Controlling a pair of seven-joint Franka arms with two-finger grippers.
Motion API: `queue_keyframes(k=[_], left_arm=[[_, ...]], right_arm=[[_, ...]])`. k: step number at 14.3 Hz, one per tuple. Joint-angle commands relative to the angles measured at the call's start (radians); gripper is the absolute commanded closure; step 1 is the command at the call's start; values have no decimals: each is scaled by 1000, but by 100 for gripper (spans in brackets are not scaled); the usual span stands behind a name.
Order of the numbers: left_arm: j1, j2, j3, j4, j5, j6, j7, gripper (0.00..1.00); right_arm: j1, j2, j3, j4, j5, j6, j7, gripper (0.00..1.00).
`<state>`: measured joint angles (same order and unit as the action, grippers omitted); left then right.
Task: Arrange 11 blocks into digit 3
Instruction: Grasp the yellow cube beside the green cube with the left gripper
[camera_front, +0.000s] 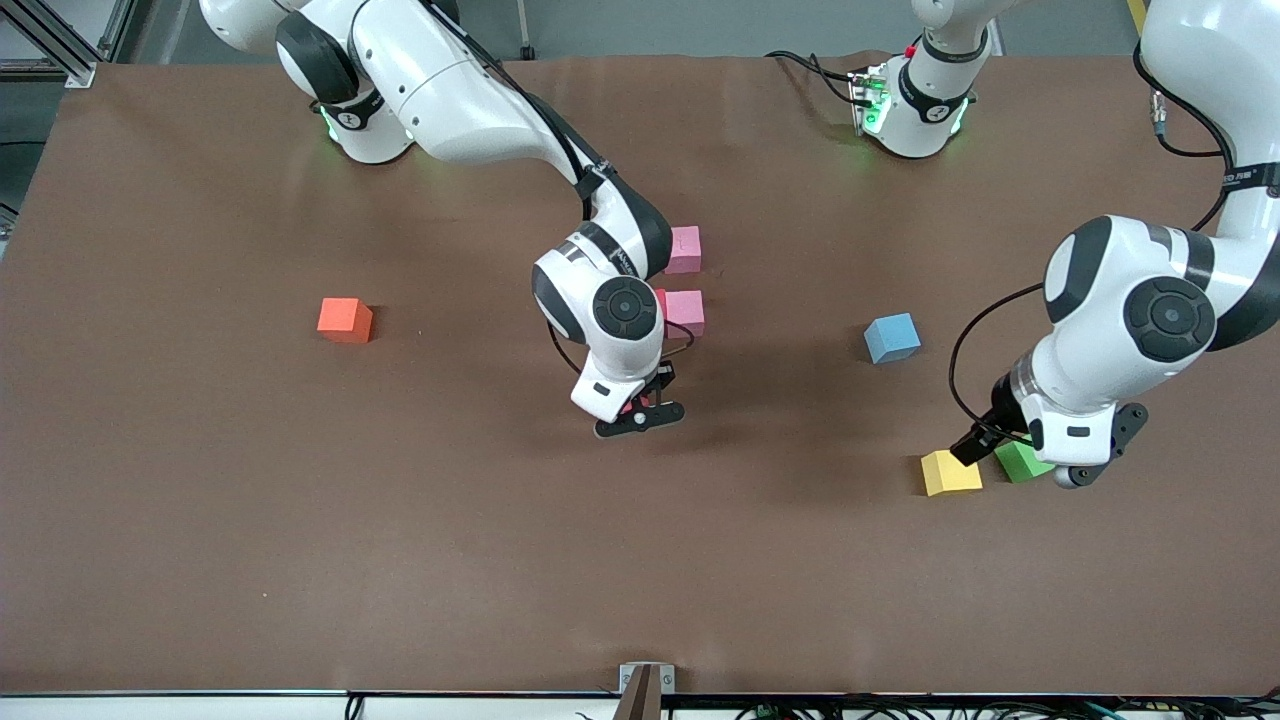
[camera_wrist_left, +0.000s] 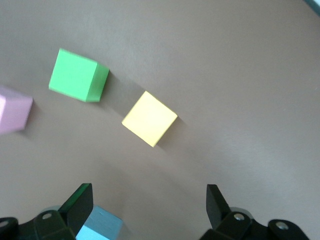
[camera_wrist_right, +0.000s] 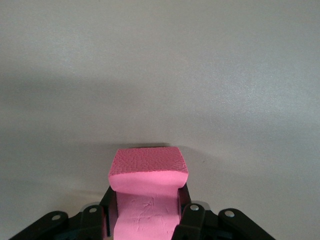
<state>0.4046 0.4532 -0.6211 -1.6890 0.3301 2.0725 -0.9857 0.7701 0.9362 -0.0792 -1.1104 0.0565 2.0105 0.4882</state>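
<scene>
While the right gripper (camera_front: 640, 410) is clamped on a pink cube (camera_wrist_right: 147, 192) above bare table, lower it flat before release; the left gripper (camera_wrist_left: 150, 210), fingers apart, is moving near the yellow cube (camera_wrist_left: 149, 118).

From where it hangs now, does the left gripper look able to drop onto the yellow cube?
Probably yes. The left gripper hangs open beside the yellow cube, whose top is bare in the left wrist view. The green cube sits close but apart from it, so a small shift sideways should be enough.
</scene>
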Motion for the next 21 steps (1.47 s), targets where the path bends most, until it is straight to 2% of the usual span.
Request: queue_keyframes(k=[1, 4, 9, 12, 14, 17, 21], left_arm=[[-7, 38, 32, 51, 18, -22, 163, 0], [-9, 79, 72, 95, 20, -22, 304, 0], [-9, 168, 75, 164, 24, -20, 512, 0], [-13, 219, 75, 180, 147, -20, 541, 0], [-21, 252, 75, 213, 168, -17, 558, 0], [-24, 335, 72, 291, 158, -15, 562, 0], [-53, 383, 75, 351, 35, -25, 555, 0]], right_arm=[[-8, 15, -4, 29, 13, -12, 62, 99], [-8, -3, -4, -22, 13, -7, 61, 99], [-8, -8, -4, -36, 13, -3, 58, 99], [-5, -11, -4, -54, 13, 10, 58, 99], [-2, -25, -2, -88, 13, 43, 59, 99], [3, -31, -1, -97, 17, 48, 62, 99], [14, -42, 1, -106, 34, 43, 70, 99]])
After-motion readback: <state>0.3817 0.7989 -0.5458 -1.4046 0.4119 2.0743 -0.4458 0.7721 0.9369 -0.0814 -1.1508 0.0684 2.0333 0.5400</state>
